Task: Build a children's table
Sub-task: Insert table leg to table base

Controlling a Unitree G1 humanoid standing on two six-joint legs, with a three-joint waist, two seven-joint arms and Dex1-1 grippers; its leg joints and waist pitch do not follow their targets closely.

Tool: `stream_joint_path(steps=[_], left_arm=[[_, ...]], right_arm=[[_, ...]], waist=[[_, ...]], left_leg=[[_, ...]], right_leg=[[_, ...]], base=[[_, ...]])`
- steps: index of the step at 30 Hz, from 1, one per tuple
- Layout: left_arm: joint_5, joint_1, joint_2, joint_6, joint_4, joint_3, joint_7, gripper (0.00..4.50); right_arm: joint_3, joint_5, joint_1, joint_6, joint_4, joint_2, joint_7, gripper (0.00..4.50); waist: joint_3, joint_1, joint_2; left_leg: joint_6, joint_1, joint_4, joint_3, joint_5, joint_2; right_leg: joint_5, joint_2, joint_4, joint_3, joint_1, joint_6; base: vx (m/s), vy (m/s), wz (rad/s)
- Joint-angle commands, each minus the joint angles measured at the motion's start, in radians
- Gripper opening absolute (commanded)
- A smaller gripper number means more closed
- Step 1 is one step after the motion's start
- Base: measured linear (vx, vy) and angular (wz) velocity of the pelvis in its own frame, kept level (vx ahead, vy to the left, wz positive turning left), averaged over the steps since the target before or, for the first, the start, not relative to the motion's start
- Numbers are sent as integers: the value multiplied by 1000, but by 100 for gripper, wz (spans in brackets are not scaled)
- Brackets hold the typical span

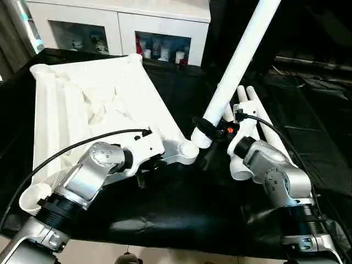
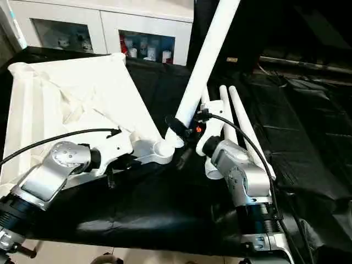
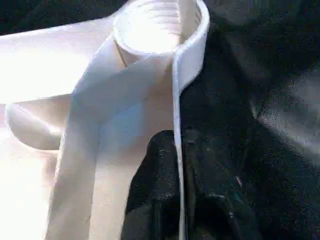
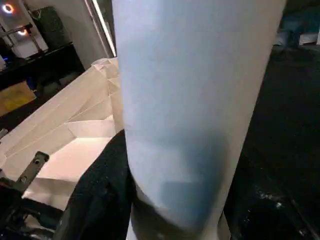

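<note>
White plastic: tabletop (image 1: 82,104) lies underside up on the black cloth (image 1: 181,203), ribs and recess showing; landmark for everything below.
Near corner socket: round socket (image 1: 188,152) at the tabletop corner closest to the robot's right side, empty, nothing seated in it.
Left gripper: left gripper (image 3: 172,200) is pinched onto the tabletop's thin rim just beside that socket, fingers nearly together with the rim between them; looks like a steadying hold.
Right gripper: right gripper (image 1: 204,132) is clamped around the lower end of one leg (image 1: 242,55), black fingers wrapping it.
Held leg: tilted, upper end leaning away from the tabletop, lower end just beside the near corner socket and slightly above it, not in yet.
Spare legs: spare legs (image 1: 258,115) lie on the cloth beyond the right gripper, well off the tabletop's right edge; count unclear.
Other sockets: far corner socket (image 1: 41,70) and the one by the left forearm (image 1: 33,195) look empty.
Progress: early; no leg seen fitted. Left to do, by judgement: upright this leg, seat it, then the rest.
</note>
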Motion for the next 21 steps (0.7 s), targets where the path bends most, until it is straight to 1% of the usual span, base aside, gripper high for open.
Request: stream_joint_path(steps=[1, 3, 4, 5, 6, 7, 9, 10, 11, 14, 15, 16, 17, 18, 19, 20, 21], left_arm=[[-42, -2, 5, -31, -18, 26, -32, 60], [-43, 2, 11, -41, -13, 32, -32, 89], [-41, 3, 12, -45, -12, 34, -32, 96], [-43, 3, 10, -41, -12, 39, -30, 100], [-45, 3, 9, -39, -12, 42, -29, 100], [-46, 2, 6, -36, -11, 47, -29, 108], [-43, 1, 1, -43, -4, 48, -19, 138], [-43, 1, 1, -43, -4, 48, -19, 138], [-27, 0, 0, -59, 10, 37, -3, 139], [-21, 2, -2, -63, 14, 31, 5, 174], [-45, 9, -18, -47, -10, 55, 17, 177], [-84, 19, -47, -28, -41, 106, 55, 177], [-92, 22, -55, -27, -47, 118, 64, 177], [-96, 23, -57, -26, -49, 123, 69, 177], [-117, 31, -78, -14, -62, 152, 92, 177], [-120, 32, -81, -11, -64, 155, 95, 177], [-119, 40, -85, -15, -63, 155, 103, 177]], right_arm=[[-14, 2, 6, -5, -30, -11, 0, 193], [-14, 4, 15, -2, -40, -13, 2, 193], [-14, 4, 18, 0, -44, -13, 2, 193], [-14, 6, 20, 4, -48, -15, 3, 193], [-15, 7, 22, 6, -50, -15, 3, 193], [-14, 7, 22, 8, -51, -17, 5, 193], [-11, 7, 23, 10, -52, -19, 7, 193], [-11, 7, 23, 10, -52, -19, 7, 193], [-10, 5, 19, 10, -49, -20, 8, 193], [-7, 2, 16, 9, -49, -20, 8, 193], [-6, 0, 16, 12, -59, -21, 4, 193], [-9, 2, 22, 19, -78, -23, -1, 193], [-10, 3, 23, 20, -83, -23, -2, 193], [-10, 3, 24, 21, -85, -23, -2, 193], [-12, 6, 30, 25, -96, -25, -5, 193], [-12, 6, 31, 25, -97, -25, -5, 193], [-12, 7, 36, 26, -101, -25, -7, 193]], waist=[[-79, 2, 9], [-79, 1, 3], [-78, 1, 4], [-78, 0, 0], [-78, 2, 3], [-79, 2, 2], [-78, 1, -1], [-78, 1, 0], [-77, 1, -2], [-78, 1, -2], [-79, 2, 2], [-79, 1, -1], [-80, 2, 1], [-80, 3, -1], [-80, 4, -4], [-80, 5, -4], [-79, 6, -7]], left_leg=[[-8, 11, -67, -8, -91, 43], [-6, 10, -67, -8, -95, 43], [-3, 11, -68, -8, -96, 43], [-1, 10, -68, -7, -94, 43], [0, 12, -68, -7, -90, 44], [0, 12, -67, -7, -89, 44], [0, 12, -68, -7, -91, 44], [-3, 12, -68, -7, -97, 44], [-5, 12, -68, -7, -104, 44], [-6, 13, -69, -8, -104, 44], [-8, 12, -68, -8, -101, 44], [-8, 12, -68, -7, -100, 45], [-10, 11, -67, -8, -96, 46], [-7, 10, -66, -7, -91, 46], [-1, 10, -66, -7, -89, 45], [0, 10, -65, -7, -87, 45], [5, 9, -65, -7, -85, 44]], right_leg=[[-51, -82, -73, 50, 54, -190], [-46, -81, -71, 49, 55, -191], [-50, -81, -72, 49, 54, -188], [-53, -81, -73, 49, 55, -186], [-57, -82, -72, 50, 54, -184], [-57, -82, -72, 50, 54, -181], [-66, -82, -73, 50, 53, -179], [-75, -82, -75, 50, 53, -178], [-81, -82, -75, 50, 52, -175], [-84, -82, -75, 50, 52, -170], [-77, -83, -73, 50, 53, -174], [-68, -82, -74, 50, 53, -178], [-56, -83, -70, 49, 55, -185], [-39, -83, -71, 49, 55, -193], [-34, -81, -70, 49, 55, -192], [-30, -82, -69, 49, 56, -192], [-38, -81, -71, 49, 56, -187]], base=[[0, 0, 0], [0, 0, 0], [0, 0, 0], [0, 0, 0], [0, 0, 0], [0, 0, 0], [0, 0, 0], [0, 0, 0], [0, 0, 0], [0, 0, 0], [0, 0, 0], [0, 0, 0], [0, 0, 0], [0, 0, 0], [0, 0, 0], [0, 0, 0], [0, 0, 0]])
